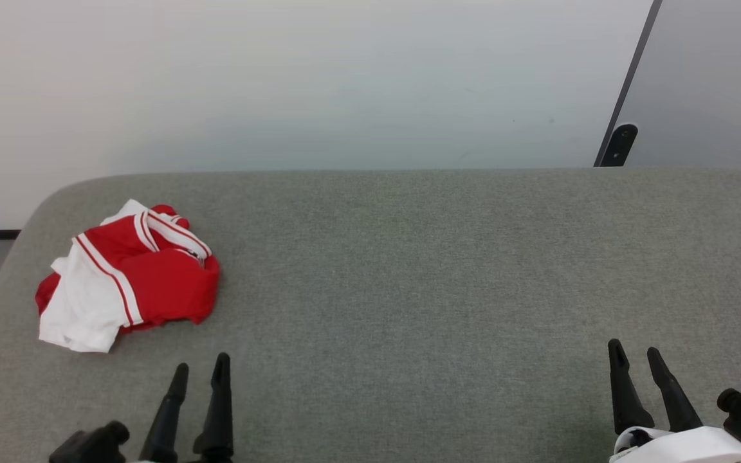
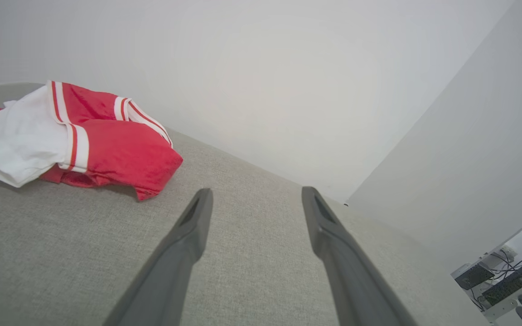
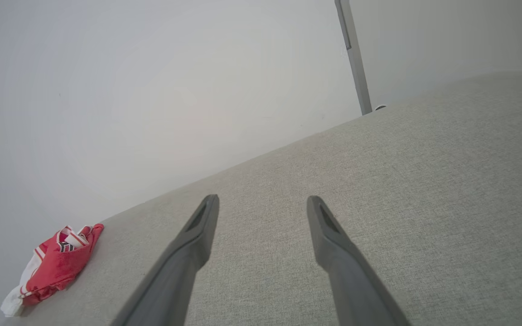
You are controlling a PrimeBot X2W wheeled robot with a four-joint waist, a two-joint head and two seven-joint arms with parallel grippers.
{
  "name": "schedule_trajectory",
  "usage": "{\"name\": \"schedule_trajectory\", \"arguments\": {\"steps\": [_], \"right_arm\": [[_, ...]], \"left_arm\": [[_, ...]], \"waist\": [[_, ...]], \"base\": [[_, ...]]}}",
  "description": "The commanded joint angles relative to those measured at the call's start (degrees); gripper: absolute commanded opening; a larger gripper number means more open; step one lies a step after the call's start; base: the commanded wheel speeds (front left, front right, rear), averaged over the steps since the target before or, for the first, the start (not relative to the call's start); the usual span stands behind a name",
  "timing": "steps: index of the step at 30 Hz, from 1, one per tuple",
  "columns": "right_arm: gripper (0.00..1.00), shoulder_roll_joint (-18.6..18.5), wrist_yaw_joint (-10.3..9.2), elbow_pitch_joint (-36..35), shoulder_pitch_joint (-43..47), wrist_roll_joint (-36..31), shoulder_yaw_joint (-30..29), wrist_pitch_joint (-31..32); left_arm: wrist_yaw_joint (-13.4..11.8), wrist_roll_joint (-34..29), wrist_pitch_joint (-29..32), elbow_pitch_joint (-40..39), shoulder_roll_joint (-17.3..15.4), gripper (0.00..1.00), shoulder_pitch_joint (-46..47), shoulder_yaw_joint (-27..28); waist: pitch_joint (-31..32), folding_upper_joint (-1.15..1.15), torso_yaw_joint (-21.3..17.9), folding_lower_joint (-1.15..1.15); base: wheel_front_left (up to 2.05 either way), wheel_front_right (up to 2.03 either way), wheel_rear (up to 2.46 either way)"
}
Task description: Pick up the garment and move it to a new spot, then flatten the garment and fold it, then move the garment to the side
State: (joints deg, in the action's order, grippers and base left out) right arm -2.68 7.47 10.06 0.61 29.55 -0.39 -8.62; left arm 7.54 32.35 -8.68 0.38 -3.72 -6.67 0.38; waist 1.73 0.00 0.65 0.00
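Observation:
The garment (image 1: 127, 276) is a crumpled red shirt with white striped sleeve panels, lying in a heap at the left end of the grey fabric surface (image 1: 409, 289). It also appears in the left wrist view as the garment (image 2: 75, 140) and, far off to the left, in the right wrist view as the garment (image 3: 52, 267). My left gripper (image 1: 201, 366) stands open just in front of the heap and slightly to its right, touching nothing. At the lower right my right gripper (image 1: 634, 352) is open too, with nothing between its fingers, far from the cloth.
A pale wall (image 1: 319, 83) rises behind the surface's far edge. A dark upright strip with a bracket (image 1: 619, 143) stands at the back right. The surface's left corner is rounded and drops off near the garment. A desk with cables (image 2: 501, 276) shows far right.

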Motion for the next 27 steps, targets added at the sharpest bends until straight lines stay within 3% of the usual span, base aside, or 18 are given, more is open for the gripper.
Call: {"name": "schedule_trajectory", "arguments": {"steps": [1, 27], "right_arm": [[1.0, -0.2, 0.04, -0.7, 0.0, -1.7, 0.0, -0.5], [1.0, -0.2, 0.04, -2.6, 1.2, -14.9, 1.2, -3.9]], "left_arm": [[-0.1, -1.1, -0.4, -1.0, 0.1, 1.0, -0.4, 0.4], [-0.1, -13.6, -3.8, -3.8, 0.5, 1.0, -2.3, -0.2]], "waist": [[0.0, 0.0, -0.1, 0.0], [0.7, 0.0, -0.8, 0.0]], "base": [[0.0, 0.0, 0.0], [0.0, 0.0, 0.0]]}}
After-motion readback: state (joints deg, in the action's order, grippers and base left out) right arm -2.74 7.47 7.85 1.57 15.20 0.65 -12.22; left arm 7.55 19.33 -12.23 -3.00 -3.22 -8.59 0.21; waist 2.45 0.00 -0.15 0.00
